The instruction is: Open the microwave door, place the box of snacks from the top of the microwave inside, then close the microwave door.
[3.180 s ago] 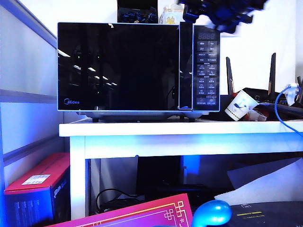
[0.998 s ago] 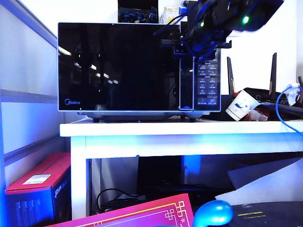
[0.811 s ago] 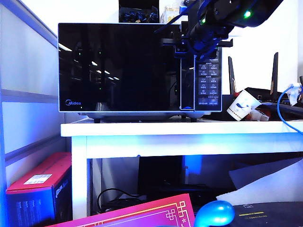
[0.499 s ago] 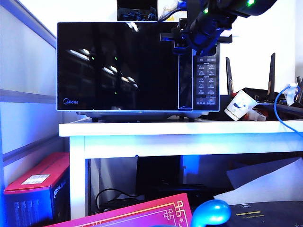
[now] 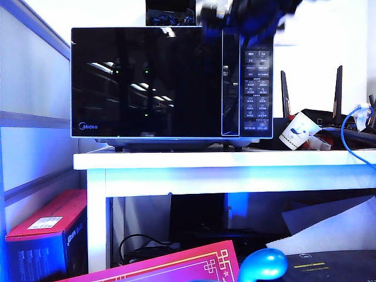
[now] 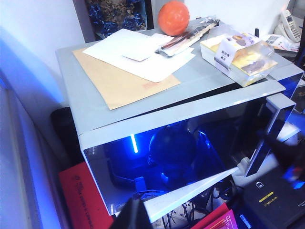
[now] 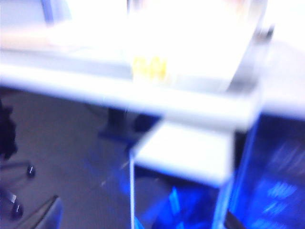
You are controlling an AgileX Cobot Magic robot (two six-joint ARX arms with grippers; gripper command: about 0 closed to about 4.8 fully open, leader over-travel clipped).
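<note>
We see the microwave (image 5: 170, 82), a large black oven with silver trim, standing on a white table (image 5: 223, 160). Its glossy door (image 5: 147, 82) stands slightly ajar at the handle (image 6: 269, 129) side, which shows most plainly from the left wrist camera; a blue glow reflects in the glass. The touch-button panel (image 5: 257, 88) runs down the right of the front.

The box of snacks (image 6: 240, 52), small and pale with a clear lid, sits on the microwave's grey top near the corner above the handle. Beside it lie white papers (image 6: 143, 52), a tan envelope (image 6: 119, 78) and an orange ball (image 6: 173, 17).

The right gripper (image 5: 247, 17) appears as a dark blur at the microwave's upper front corner, above the button panel. Its fingers are spread, but both views of it are smeared, so we cannot tell whether it touches anything.

The left gripper's closed fingertips show as a dark blur at the bottom of its own view; its camera looks down on the microwave from the hinge side.
</note>
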